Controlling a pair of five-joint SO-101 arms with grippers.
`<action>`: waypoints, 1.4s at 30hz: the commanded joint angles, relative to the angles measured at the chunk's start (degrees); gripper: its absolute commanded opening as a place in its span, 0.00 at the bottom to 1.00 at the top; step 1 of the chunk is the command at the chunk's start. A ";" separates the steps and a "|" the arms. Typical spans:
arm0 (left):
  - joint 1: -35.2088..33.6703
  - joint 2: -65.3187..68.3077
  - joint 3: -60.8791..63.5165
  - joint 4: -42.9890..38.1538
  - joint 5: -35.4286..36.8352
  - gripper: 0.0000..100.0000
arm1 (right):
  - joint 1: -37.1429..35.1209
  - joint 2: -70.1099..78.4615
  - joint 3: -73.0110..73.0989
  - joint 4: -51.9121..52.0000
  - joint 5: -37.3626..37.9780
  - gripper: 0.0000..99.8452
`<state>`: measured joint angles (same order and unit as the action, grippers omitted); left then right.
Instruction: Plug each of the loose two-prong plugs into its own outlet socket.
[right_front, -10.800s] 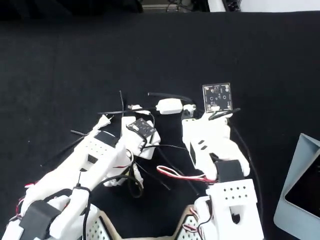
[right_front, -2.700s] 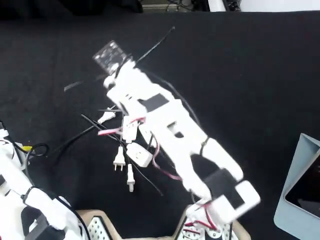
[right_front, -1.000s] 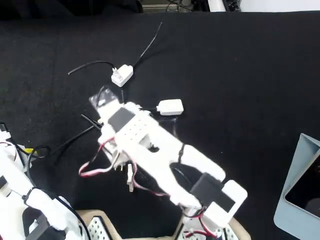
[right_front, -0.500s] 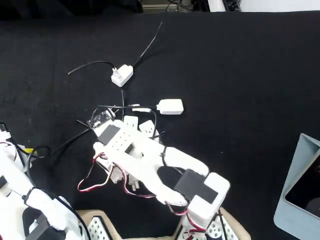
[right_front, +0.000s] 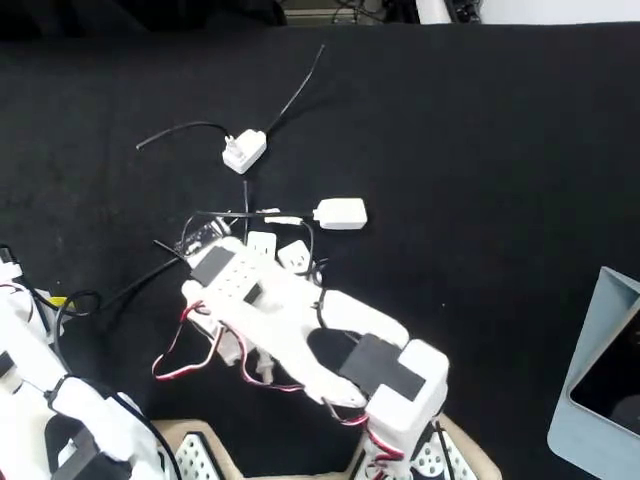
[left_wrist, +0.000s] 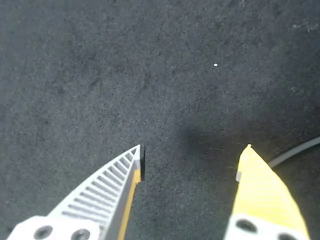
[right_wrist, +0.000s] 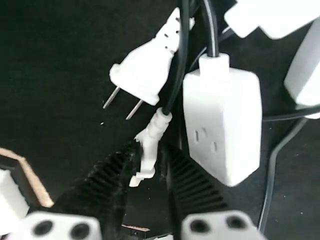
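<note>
Black surface, cords tangled toward its near left corner. Right gripper fingers pinching a small white plug, just beside a socket block. Second plug loose nearby. Left gripper fingers spread above bare surface. Apparently one joined pair farther back; others unplugged.

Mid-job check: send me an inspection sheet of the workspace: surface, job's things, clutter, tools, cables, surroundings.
Surface: black cloth, nothing wrong seen.
Job's things: pair, seemingly joined, lying far out; lone socket nearer; in the pile, a loose plug, an empty socket and a thin plug.
Clutter: nothing seen.
Tools: left tool open over bare cloth; right tool at the thin plug, grip unclear.
Cables: black leads tangled through the pile; red-white wires loop out beside it.
Surroundings: grey bin at the right edge.
</note>
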<state>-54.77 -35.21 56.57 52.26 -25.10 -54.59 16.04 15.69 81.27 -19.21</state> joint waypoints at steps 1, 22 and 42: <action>-0.04 -0.97 -0.48 -0.88 0.09 0.30 | -2.81 2.95 -2.07 0.88 -0.53 0.05; -0.04 -1.49 -0.92 -0.53 0.09 0.30 | -3.25 0.75 -13.05 14.15 0.26 0.01; 7.08 -1.58 -6.64 -0.26 9.58 0.30 | 12.66 -40.92 0.40 -2.02 6.77 0.01</action>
<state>-50.11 -35.21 54.64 52.26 -19.38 -44.31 -19.65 13.05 84.53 -12.97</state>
